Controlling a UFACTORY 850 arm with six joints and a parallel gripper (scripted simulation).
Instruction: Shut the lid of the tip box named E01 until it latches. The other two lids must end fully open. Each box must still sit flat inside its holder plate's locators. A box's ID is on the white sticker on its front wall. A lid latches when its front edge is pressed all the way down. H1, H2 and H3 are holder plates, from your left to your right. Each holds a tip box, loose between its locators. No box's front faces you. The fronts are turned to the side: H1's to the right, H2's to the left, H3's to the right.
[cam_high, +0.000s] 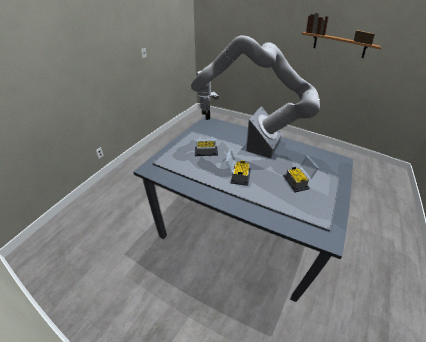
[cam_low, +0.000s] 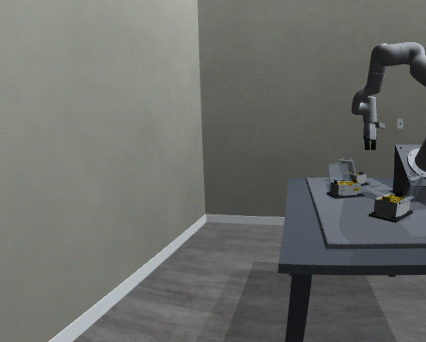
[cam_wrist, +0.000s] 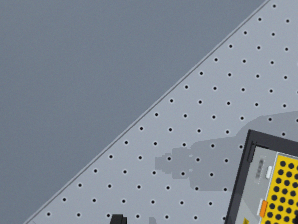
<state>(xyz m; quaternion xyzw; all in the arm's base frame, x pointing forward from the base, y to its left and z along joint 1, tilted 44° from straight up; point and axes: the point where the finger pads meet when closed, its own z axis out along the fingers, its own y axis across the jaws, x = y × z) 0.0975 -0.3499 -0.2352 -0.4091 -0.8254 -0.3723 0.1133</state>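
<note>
Hanging released and empty, the claw sits high above, behind the left tip box.

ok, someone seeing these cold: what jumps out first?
The grey arm arching high from its base block at the table's far edge, with its open gripper hanging well above the table's far left corner. Then the three tip boxes with bright yellow racks in a row on the pale perforated mat: left, middle, right.
</note>
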